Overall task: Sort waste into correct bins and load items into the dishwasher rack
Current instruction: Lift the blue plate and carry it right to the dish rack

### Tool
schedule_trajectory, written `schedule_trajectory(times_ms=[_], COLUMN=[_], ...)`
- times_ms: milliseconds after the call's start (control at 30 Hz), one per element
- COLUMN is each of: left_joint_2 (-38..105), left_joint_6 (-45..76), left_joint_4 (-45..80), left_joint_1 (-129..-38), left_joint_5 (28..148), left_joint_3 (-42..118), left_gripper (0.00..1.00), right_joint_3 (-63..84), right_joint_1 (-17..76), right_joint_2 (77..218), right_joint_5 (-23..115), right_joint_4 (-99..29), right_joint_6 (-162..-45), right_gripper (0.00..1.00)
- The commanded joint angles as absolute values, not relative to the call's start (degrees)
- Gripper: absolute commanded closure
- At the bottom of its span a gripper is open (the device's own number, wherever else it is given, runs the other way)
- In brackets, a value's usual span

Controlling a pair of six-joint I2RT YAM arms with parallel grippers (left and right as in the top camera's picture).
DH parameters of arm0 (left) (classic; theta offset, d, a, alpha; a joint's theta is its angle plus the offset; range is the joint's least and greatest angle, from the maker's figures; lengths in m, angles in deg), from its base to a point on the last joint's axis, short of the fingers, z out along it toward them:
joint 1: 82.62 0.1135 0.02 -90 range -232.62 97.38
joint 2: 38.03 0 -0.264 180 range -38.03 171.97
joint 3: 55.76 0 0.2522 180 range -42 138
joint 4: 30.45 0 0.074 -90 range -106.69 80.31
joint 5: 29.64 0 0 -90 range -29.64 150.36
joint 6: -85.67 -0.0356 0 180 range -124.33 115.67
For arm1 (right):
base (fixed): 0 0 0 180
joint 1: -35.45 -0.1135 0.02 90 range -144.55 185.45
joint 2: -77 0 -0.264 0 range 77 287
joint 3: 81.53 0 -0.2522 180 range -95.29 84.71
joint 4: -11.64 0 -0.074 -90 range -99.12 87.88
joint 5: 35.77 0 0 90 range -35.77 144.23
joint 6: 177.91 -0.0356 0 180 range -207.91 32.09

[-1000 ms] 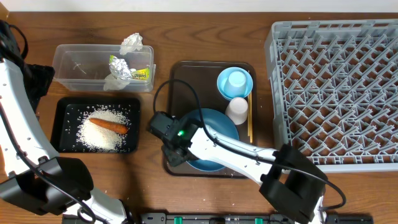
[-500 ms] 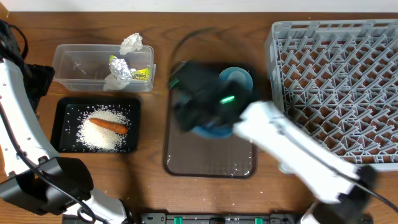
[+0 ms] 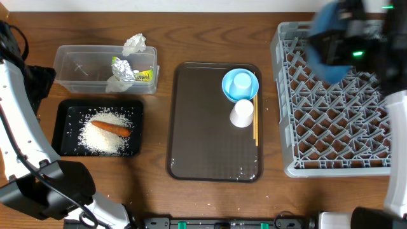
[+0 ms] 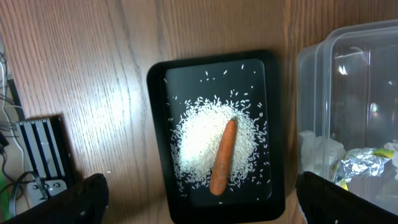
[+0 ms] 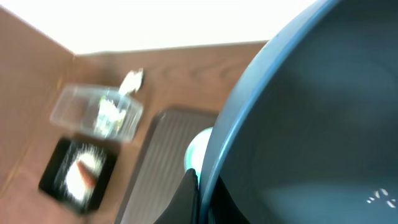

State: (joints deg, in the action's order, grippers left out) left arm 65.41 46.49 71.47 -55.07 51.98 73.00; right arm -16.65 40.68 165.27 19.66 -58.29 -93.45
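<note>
Now the right gripper, clamped on the rim of the large blue bowl, has carried it off the brown tray, well aside, to over the dishwasher rack below, ready for loading.

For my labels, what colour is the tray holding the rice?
Black tray, clearest from left wrist.

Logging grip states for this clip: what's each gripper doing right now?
Left gripper: open, empty, above the black tray.
Right gripper: closed on the large blue bowl, at its rim.
</note>
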Motion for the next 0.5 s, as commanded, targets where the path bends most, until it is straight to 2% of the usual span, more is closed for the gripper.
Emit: schedule_trajectory(times_ms=[0,233,467], left_joint_2=[65.4,65.4,65.4], left_joint_6=[46.8,46.8,46.8], left_joint_4=[71.8,71.8,71.8], left_joint_1=[-54.9,-54.9,-54.9], left_joint_5=[50.8,50.8,50.8], left_joint_3=[73.4,73.4,73.4], left_gripper=[0.02,0.02,0.02], right_joint_3=[-17.0,-17.0,-17.0], right_joint_1=[49.1,58.5,61.1], right_joint_2=[167.3,174.9,184.5], right_joint_5=[5.1,-10.8,-16.0], right_joint_4=[-54.0,-41.6,-33.3], right_joint_6=[-89.6,-88.1,-91.2], right_gripper=[0.99,0.99,0.99])
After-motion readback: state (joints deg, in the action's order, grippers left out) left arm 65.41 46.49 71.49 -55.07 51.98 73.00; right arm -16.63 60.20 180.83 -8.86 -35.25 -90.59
